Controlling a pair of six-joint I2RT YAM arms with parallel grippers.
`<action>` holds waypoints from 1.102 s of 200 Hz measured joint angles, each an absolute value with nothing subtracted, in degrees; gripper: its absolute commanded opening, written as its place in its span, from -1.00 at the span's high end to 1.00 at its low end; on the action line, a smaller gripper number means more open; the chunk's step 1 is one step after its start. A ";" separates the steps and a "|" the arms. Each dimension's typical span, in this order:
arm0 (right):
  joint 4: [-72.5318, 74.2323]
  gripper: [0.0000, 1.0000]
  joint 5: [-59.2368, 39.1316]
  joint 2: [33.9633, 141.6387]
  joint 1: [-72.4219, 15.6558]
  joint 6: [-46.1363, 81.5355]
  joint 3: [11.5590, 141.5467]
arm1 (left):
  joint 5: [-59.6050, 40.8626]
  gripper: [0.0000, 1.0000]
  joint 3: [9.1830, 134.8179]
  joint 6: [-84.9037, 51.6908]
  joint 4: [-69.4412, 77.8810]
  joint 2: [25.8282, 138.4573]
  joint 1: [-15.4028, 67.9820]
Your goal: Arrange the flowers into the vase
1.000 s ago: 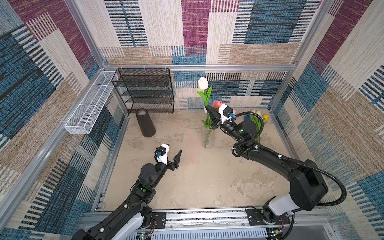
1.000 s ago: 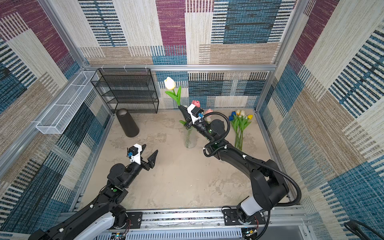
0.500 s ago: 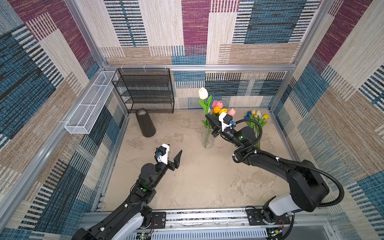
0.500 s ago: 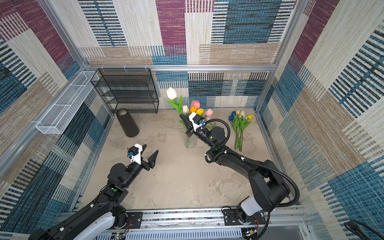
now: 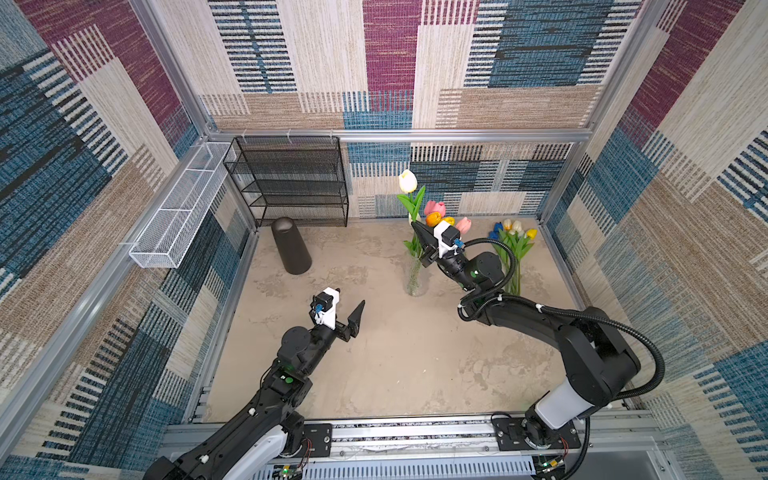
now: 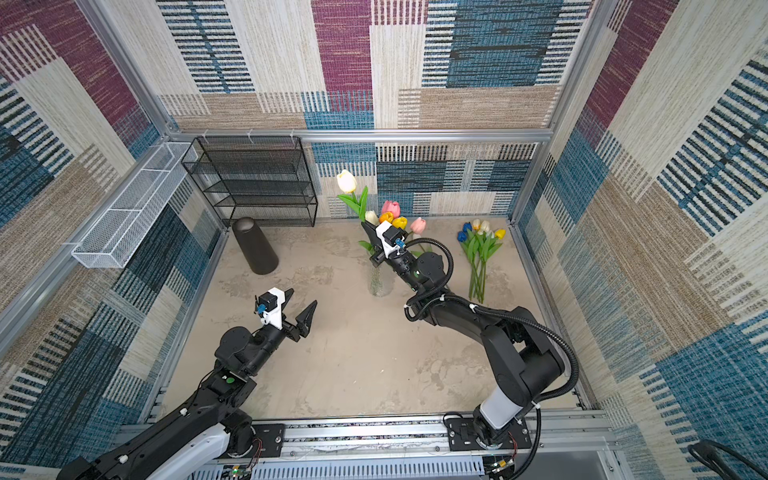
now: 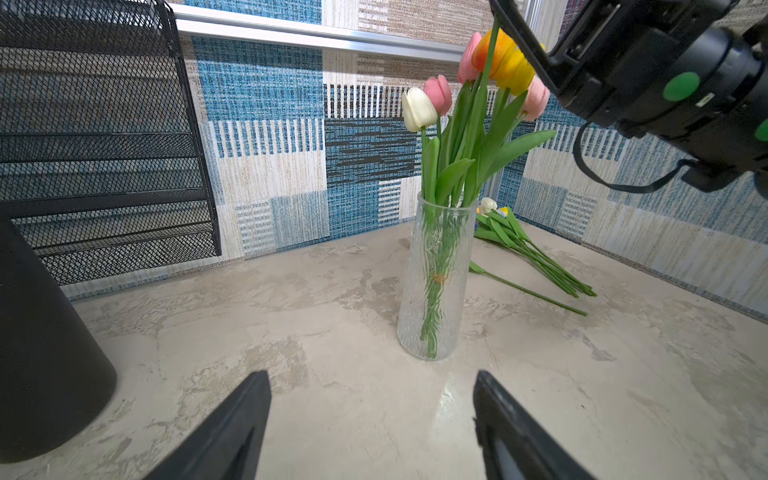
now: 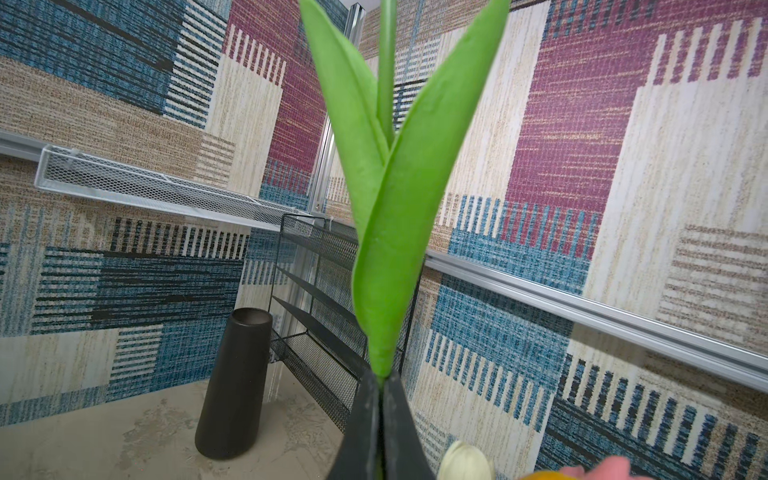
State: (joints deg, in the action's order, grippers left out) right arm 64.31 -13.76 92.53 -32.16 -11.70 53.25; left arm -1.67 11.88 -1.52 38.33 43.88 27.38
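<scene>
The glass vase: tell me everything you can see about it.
The glass vase is clear, textured glass, tall and slim, with an open rim. It stands upright on the beige marbled table, toward the back. Green stems of several tulips stand inside, visible through the wall, their heads well above the rim. Nothing else is seen touching it.

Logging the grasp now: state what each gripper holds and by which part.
Right gripper: the white tulip, by its stem, jaws shut just below the leaves. Left gripper: open, holding nothing.
</scene>
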 measured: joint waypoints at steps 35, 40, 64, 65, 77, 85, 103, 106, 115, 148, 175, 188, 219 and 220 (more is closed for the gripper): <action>65.04 1.00 -13.26 93.58 -32.12 -12.08 51.99 | -1.67 -0.59 11.88 -1.52 38.50 44.53 27.31; 65.14 1.00 -13.21 93.76 -32.12 -12.08 51.64 | -1.67 -0.59 11.88 -1.52 38.52 44.60 27.27; 66.15 1.00 -12.93 94.30 -32.12 -12.05 49.76 | -1.67 -0.59 11.88 -1.52 38.89 44.66 27.27; 66.17 1.00 -12.93 94.35 -32.12 -12.05 49.69 | -1.67 -0.59 11.88 -1.52 38.92 44.66 27.27; 66.74 1.00 -12.91 94.83 -32.12 -12.01 48.58 | -1.67 -0.59 11.88 -1.52 39.20 44.66 27.27; 66.85 1.00 -12.88 95.18 -32.12 -11.84 47.88 | -1.67 -0.59 11.88 -1.52 39.31 44.66 27.27; 67.88 1.00 -12.38 95.83 -32.12 -11.60 46.09 | -1.67 -0.59 11.81 -1.52 39.59 44.66 27.27; 68.07 1.00 -12.29 96.01 -32.12 -11.53 45.82 | -1.67 -0.59 11.81 -1.52 39.64 44.66 27.27; 68.71 1.00 -11.90 96.47 -32.10 -11.29 45.39 | -1.67 -0.59 11.81 -1.52 39.66 44.73 27.27; 69.08 1.00 -11.38 98.54 -32.03 -10.70 44.29 | -1.69 -0.59 11.84 -1.52 39.81 45.65 27.27; 69.34 0.92 -10.83 99.07 -32.03 -10.50 43.59 | -1.76 -0.60 12.12 -1.50 39.77 46.06 27.27; 69.47 0.69 -10.59 99.07 -32.03 -10.44 43.48 | -1.87 -0.60 12.47 -1.45 39.70 46.15 27.27; 69.32 0.16 -10.41 96.79 -32.08 -10.11 42.41 | -1.98 -0.59 13.06 -1.39 39.66 46.37 27.27; 69.32 0.15 -10.41 96.71 -32.08 -10.11 42.39 | -1.98 -0.59 13.08 -1.39 39.64 46.39 27.27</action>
State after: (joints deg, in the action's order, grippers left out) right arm 69.32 -10.41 96.71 -32.08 -10.11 42.39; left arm -1.98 13.08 -1.39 39.64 46.39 27.27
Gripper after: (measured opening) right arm 0.395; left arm 0.797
